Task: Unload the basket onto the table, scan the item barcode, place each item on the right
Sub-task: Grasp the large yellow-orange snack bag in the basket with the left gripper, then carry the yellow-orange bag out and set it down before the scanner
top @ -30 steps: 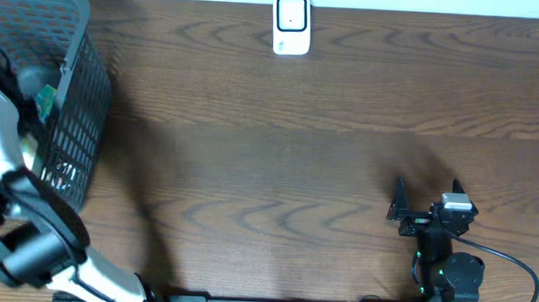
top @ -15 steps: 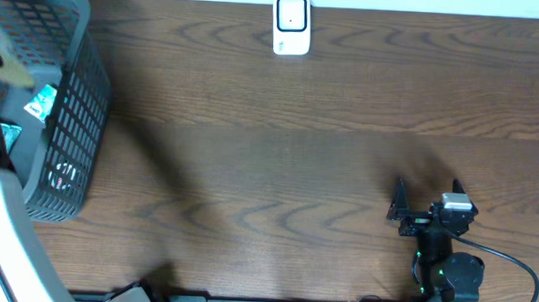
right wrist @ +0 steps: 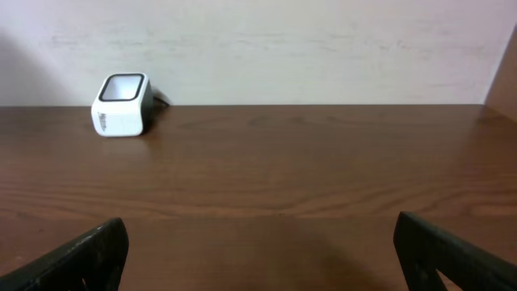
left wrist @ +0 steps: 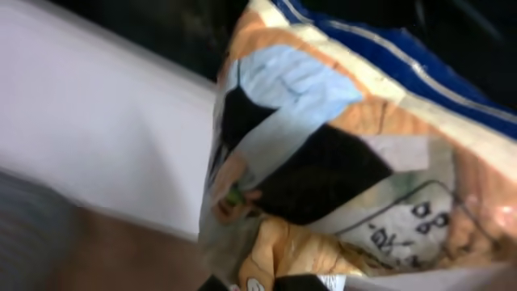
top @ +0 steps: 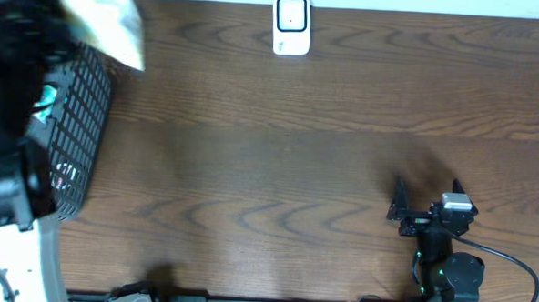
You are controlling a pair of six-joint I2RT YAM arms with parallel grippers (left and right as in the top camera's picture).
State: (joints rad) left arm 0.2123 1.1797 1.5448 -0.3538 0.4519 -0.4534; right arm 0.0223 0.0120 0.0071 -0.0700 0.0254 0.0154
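Left jaws are clamping a printed packet (left wrist: 347, 162) above the basket (top: 85, 106) at the tabletop's (top: 297, 152) far-left corner. Right jaws are standing apart, facing the scanner (right wrist: 121, 105).

the left arm (top: 16, 113), a second ago reaching low into the basket (top: 84, 116) at the table's left edge, has swung up close under the overhead camera and now blots out most of the basket as a dark blur. a pale printed packet (top: 107, 21), not seen above the rim before, has risen with it and hangs over the basket's far corner, clear of the mesh.
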